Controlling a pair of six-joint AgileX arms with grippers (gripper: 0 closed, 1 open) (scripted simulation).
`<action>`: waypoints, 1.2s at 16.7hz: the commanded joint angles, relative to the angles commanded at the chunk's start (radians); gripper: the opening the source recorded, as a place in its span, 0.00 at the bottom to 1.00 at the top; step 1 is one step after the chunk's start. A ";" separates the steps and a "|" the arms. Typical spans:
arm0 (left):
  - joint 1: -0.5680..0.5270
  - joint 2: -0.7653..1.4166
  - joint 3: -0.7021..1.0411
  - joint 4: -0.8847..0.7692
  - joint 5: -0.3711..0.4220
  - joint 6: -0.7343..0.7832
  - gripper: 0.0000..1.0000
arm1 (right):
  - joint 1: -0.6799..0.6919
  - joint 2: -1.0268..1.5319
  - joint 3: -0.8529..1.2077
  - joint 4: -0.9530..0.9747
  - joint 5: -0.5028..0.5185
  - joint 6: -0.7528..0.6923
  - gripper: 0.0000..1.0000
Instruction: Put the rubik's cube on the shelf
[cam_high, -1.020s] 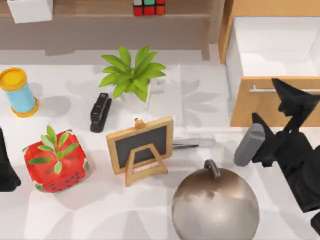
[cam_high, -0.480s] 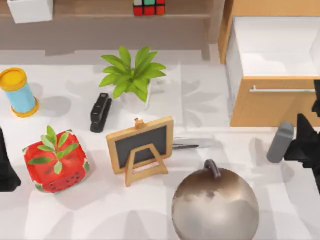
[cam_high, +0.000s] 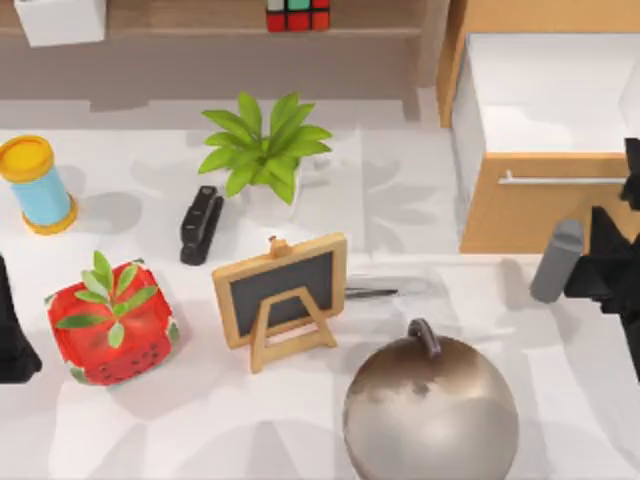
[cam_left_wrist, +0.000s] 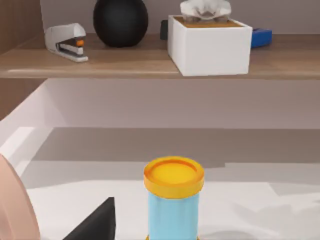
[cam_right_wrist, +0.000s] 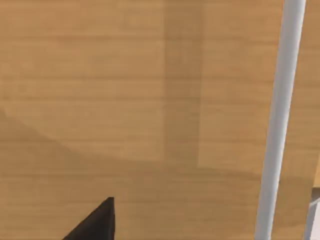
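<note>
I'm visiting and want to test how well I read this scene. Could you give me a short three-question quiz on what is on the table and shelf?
1. True or false: the rubik's cube sits on the shelf.
2. Which thing stands nearest the strawberry cube? A) the tissue box B) the small chalkboard easel C) the drawer cabinet
3. Fill in: the black stapler lies just beside the potted ___.

Key:
1. True. It rests on the board near the post.
2. B.
3. plant.

The right gripper is at the table's right edge, by the cabinet front; the left arm is parked at the left edge.
</note>
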 joint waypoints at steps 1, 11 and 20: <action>0.000 0.000 0.000 0.000 0.000 0.000 1.00 | -0.004 0.001 0.009 -0.009 -0.004 0.000 1.00; 0.000 0.000 0.000 0.000 0.000 0.000 1.00 | -0.007 0.001 0.015 -0.013 -0.007 0.000 0.55; 0.000 0.000 0.000 0.000 0.000 0.000 1.00 | -0.007 0.001 0.015 -0.013 -0.007 0.000 0.00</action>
